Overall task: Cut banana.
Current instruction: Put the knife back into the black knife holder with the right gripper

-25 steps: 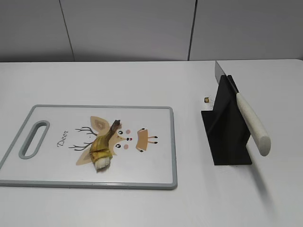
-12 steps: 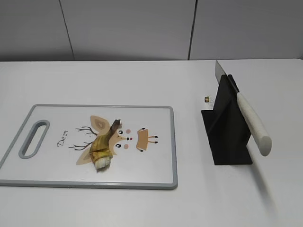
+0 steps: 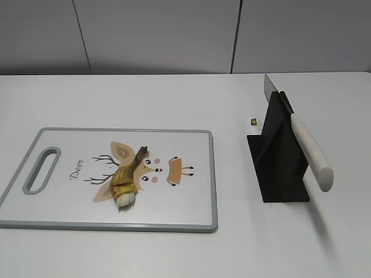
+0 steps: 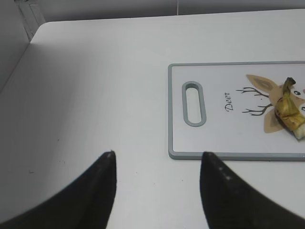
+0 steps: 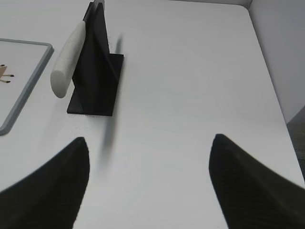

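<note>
A short banana piece (image 3: 126, 184) with a dark stem lies on the white cutting board (image 3: 69, 208) with a deer print; it also shows in the left wrist view (image 4: 289, 112). A knife (image 3: 307, 152) with a white handle rests in a black stand (image 3: 278, 168), handle toward the front; it also shows in the right wrist view (image 5: 69, 59). My left gripper (image 4: 157, 160) is open and empty above the table, left of the board. My right gripper (image 5: 150, 143) is open and empty, in front and right of the stand (image 5: 97, 76). Neither gripper shows in the exterior view.
The board (image 4: 238, 155) has a grey rim and a handle slot (image 4: 194, 103) at its left end. A small brown item (image 3: 253, 121) lies behind the stand. The table's right edge (image 5: 267, 71) runs close to my right gripper.
</note>
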Tool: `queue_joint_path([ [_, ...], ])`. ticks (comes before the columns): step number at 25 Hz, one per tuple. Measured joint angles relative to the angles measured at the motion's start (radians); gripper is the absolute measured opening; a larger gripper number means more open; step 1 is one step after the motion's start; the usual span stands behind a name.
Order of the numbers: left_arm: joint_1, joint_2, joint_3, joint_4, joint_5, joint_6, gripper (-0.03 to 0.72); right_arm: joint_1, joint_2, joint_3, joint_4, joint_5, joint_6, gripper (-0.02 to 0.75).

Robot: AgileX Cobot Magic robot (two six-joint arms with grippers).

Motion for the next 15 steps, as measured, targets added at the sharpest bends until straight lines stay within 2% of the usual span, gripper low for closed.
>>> queue_joint_path([
  [15, 0.000, 0.000, 0.000, 0.000, 0.000, 0.000, 0.544, -0.001, 0.000, 0.000, 0.000, 0.000, 0.000, 0.592],
])
